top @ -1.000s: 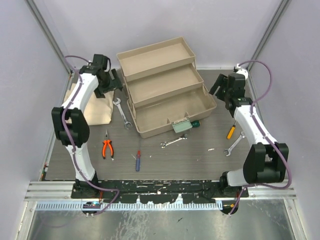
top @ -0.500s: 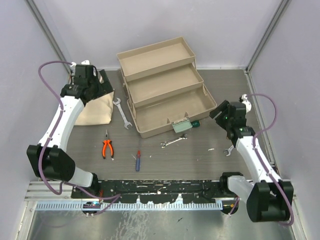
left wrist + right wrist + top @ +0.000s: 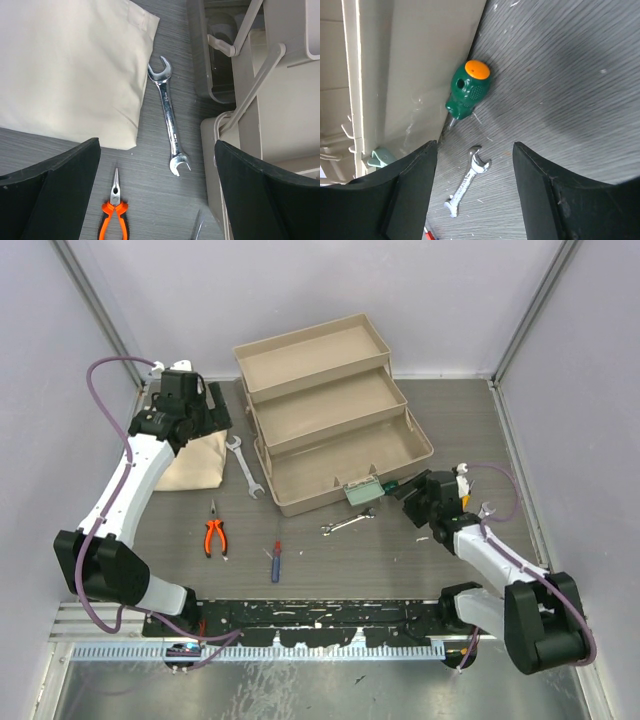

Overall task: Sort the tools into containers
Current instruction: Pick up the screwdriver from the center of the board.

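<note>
**Tools on the bench beside the opened toolbox, both hands released**

The toolbox (image 3: 330, 420) stood open at the middle of the bench (image 3: 440, 420), its three tan trays stepped from far to near. A pale green latch (image 3: 362, 491) hung on its front wall.

The left hand (image 3: 157, 144) hovered over the far left of the bench. Its jaws were spread wide and held nothing. Below it lay a long wrench (image 3: 170, 120), between a cream cloth bag (image 3: 65, 65) and the left wall of the toolbox. Its long axis ran far to near, with an open end at each tip. The orange-handled pliers (image 3: 214, 535) lay nearer the arm bases. Their nose pointed away from the bases and their handles pointed toward them. To their right lay a blue-and-red screwdriver (image 3: 275, 562), its axis also roughly far to near and its red part farther. Its tip could not be made out.

The right hand (image 3: 474, 145) hung low by the toolbox's front right corner, its jaws apart with only bench between them. A green screwdriver (image 3: 469, 90) lay against the base of the toolbox wall. Its orange butt pointed right along the wall and its shaft pointed left. A small wrench (image 3: 467, 187) lay in front of the latch. It was slanted, with its right end farther from the bases.
</note>
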`<action>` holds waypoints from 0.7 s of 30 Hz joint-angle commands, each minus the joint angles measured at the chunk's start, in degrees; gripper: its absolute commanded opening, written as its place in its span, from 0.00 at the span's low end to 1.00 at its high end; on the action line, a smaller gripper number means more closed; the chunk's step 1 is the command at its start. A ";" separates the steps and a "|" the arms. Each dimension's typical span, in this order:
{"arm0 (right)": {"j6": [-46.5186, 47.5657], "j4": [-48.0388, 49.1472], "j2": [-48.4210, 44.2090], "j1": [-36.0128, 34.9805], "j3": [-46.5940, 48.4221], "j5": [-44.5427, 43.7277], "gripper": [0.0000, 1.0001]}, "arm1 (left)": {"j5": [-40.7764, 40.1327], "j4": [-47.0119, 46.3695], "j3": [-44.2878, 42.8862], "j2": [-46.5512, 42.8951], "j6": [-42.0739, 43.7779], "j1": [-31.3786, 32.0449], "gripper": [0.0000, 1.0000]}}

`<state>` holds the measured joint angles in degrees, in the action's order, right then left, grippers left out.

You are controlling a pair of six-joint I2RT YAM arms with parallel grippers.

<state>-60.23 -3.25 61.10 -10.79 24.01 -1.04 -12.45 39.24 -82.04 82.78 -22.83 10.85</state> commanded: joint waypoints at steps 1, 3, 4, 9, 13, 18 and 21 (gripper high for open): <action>-8.57 12.02 3.00 -3.03 -0.90 -4.09 0.67 | -1.01 -2.63 -0.29 -2.09 1.12 -0.13 0.98; -10.07 14.04 5.16 -3.34 -1.40 -4.69 0.68 | -1.04 -2.29 -0.38 -1.83 1.21 -0.14 0.98; -10.50 14.66 6.17 -3.36 -1.30 -4.97 0.68 | -0.94 -2.24 -0.38 -1.74 1.19 -0.13 0.98; -11.64 18.34 9.96 -3.35 -1.80 -5.80 0.65 | -1.00 -1.90 -0.63 -1.32 1.19 -0.26 0.98; -11.87 21.31 12.54 -3.36 -1.57 -5.74 0.64 | -0.85 -1.81 -0.67 -0.90 1.14 -0.52 0.98; -11.80 22.29 15.34 -3.30 -0.38 -6.04 0.63 | 0.00 -1.64 -0.83 -0.39 0.93 -0.91 0.98; -11.35 22.30 17.19 -3.36 0.41 -5.74 0.60 | 0.06 -1.54 -0.92 -0.23 0.87 -1.12 0.98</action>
<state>-70.91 15.68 76.64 -13.89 22.28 -5.13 -12.36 39.29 -82.04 82.81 -22.59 10.31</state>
